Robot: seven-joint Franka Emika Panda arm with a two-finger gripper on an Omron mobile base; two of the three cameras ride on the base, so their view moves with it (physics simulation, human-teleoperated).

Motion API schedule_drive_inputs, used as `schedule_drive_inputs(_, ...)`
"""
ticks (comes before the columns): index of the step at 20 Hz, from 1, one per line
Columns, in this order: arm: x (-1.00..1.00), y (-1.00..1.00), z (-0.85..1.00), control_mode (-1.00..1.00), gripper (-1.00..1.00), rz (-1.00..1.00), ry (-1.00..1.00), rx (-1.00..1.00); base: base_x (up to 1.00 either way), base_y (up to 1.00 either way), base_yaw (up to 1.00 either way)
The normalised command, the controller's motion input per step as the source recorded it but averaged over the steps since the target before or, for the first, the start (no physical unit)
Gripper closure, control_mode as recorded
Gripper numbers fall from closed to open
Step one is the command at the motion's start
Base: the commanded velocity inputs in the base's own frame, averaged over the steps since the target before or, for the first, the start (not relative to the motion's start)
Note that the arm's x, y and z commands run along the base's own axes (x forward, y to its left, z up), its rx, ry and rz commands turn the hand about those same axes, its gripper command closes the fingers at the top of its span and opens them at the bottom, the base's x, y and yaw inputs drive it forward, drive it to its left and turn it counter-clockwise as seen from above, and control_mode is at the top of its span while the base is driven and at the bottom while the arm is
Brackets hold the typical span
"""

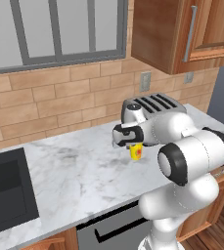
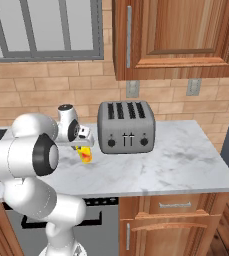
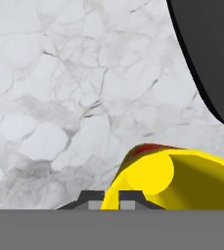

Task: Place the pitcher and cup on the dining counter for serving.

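**Gripper closed on the yellow cup beside the toaster**

I'm looking over the arm from both base cameras. The gripper (image 1: 134, 144) sits low over the marble counter (image 1: 74, 166), pointing down, and the cup (image 1: 136, 153) hangs right under it. I see its yellow body and red mark poking out below the hand in the left base view. From the right base view the same cup (image 2: 85, 155) shows beneath the gripper (image 2: 82, 147), tilted a little rather than standing straight.

In the hand view the cup (image 3: 172, 180) is right up against the camera, its rim wall pinched between the 2 dark fingertips (image 3: 90, 196), the open mouth facing me and a strip of red along its upper edge. So the jaws are drawn narrow, clamped on the cup's wall. I cannot tell from these angles whether the cup's base touches the marble or floats just above it.

The toaster (image 2: 125, 127), grey with 4 slots, stands just beside the cup, toward the brick wall (image 1: 55, 97). Its dark curved side fills the upper right corner of the hand view.

The black sink (image 1: 6, 195) lies well apart, at the far left of the counter in the left base view. A wooden wall cabinet (image 2: 176, 35) hangs above the toaster, and a window (image 1: 55, 29) sits over the sink side.
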Motion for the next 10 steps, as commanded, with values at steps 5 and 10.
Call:
schedule_drive_inputs(5,0.00,0.00,0.00,-1.00,1.00,0.00,0.00,0.00,0.00,0.00,0.00)
schedule_drive_inputs(10,-0.08,0.00,0.14,-1.00,1.00,0.00,0.00,0.00,0.00,0.00,0.00)
